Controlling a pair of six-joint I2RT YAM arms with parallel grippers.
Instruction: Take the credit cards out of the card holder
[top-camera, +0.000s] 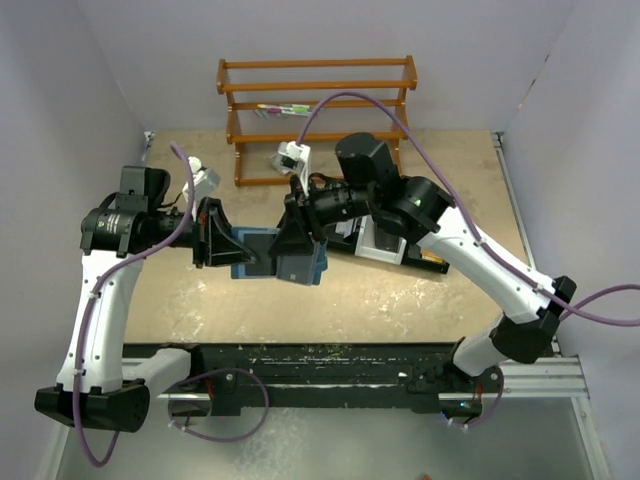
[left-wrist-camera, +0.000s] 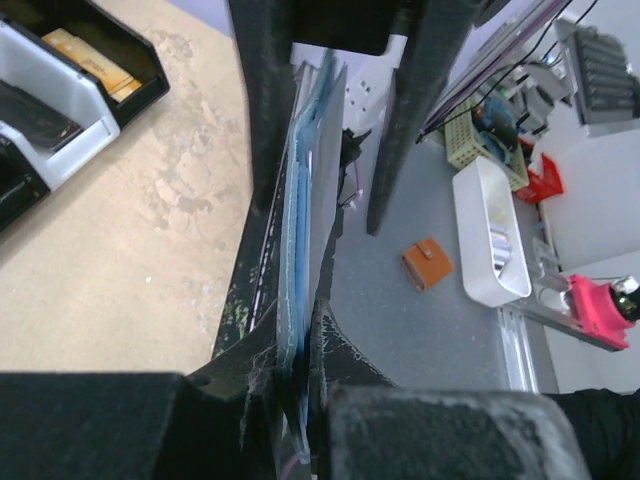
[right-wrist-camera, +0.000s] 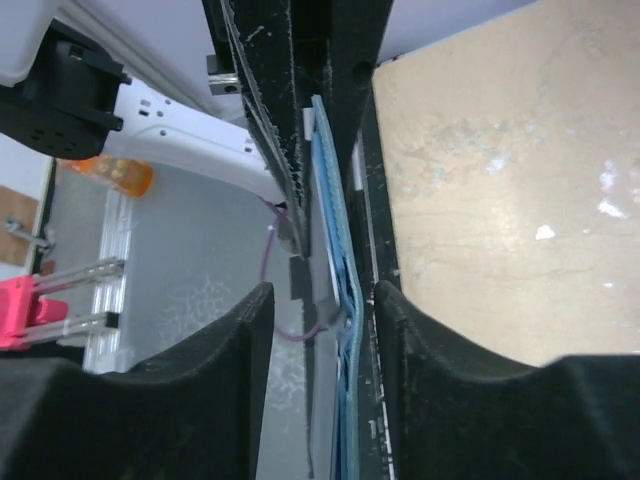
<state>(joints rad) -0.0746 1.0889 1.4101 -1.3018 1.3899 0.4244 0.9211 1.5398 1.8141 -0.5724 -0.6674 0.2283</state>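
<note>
The teal-blue card holder (top-camera: 256, 258) hangs above the table's middle, held on edge between both arms. My left gripper (top-camera: 226, 248) is shut on its left end; the left wrist view shows the card holder (left-wrist-camera: 293, 250) pinched edge-on in my left gripper (left-wrist-camera: 300, 400). Its open inner side is dark grey. My right gripper (top-camera: 300, 240) straddles the right end with its jaws open. In the right wrist view the card holder (right-wrist-camera: 335, 240) stands close to the right finger of my right gripper (right-wrist-camera: 320, 310), with the holder's own grey inner side beside it.
A black three-compartment tray (top-camera: 436, 264) with a white insert lies under the right arm, right of the card holder; the same tray (left-wrist-camera: 130, 60) holds an orange-brown item (left-wrist-camera: 95, 62). A wooden rack (top-camera: 315, 90) stands at the back.
</note>
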